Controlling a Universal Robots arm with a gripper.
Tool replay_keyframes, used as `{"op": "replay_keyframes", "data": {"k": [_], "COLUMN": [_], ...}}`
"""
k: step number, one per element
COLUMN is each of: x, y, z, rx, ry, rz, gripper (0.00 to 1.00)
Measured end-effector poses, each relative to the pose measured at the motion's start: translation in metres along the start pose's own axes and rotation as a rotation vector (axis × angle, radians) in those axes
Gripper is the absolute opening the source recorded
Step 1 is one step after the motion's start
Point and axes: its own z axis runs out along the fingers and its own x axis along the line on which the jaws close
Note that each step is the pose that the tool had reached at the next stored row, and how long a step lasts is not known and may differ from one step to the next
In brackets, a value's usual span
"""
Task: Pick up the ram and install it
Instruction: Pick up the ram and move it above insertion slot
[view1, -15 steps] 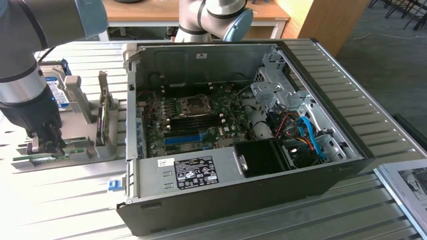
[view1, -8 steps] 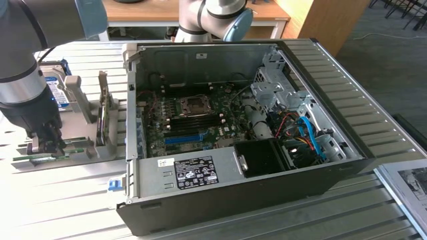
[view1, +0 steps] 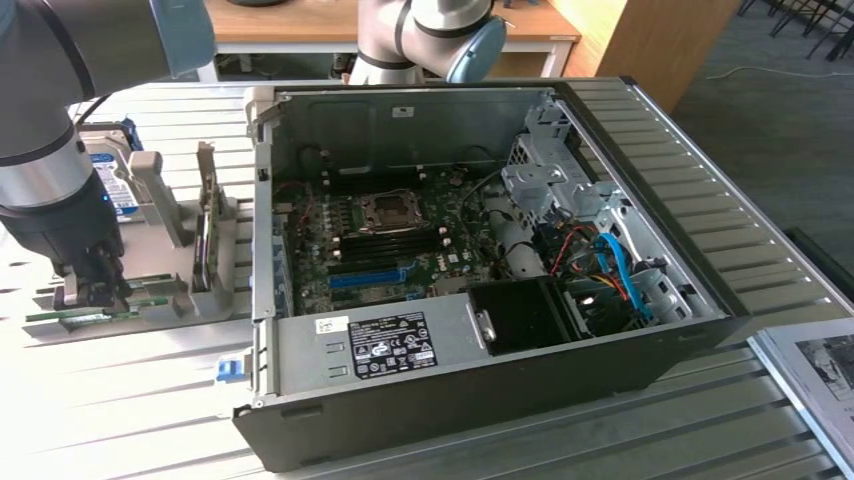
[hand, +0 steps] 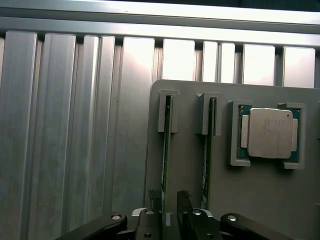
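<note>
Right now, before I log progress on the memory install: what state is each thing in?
ram, standing on edge in a slot of the grey holder, end effector down at it
second stick, standing on edge in the next slot
processor chip, lying flat in its pocket
computer case, on its side, open

The ram (hand: 164, 150) is a long, thin green circuit-board stick standing on edge in a narrow slot of a flat grey holder (hand: 185, 150), so the wrist view sees only its slim upper edge. It runs straight along the holder, parallel to a second like stick (hand: 207, 150) just beside it. Its far end sits in a small raised grey bracket.
</note>
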Motion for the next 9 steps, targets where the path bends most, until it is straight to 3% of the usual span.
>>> {"op": "replay_keyframes", "data": {"k": [9], "x": [0.0017], "y": [-0.0001], "z": [0.0], "rx": [0.0], "ry": [0.0], "rz": [0.0], "gripper": [0.26]}}
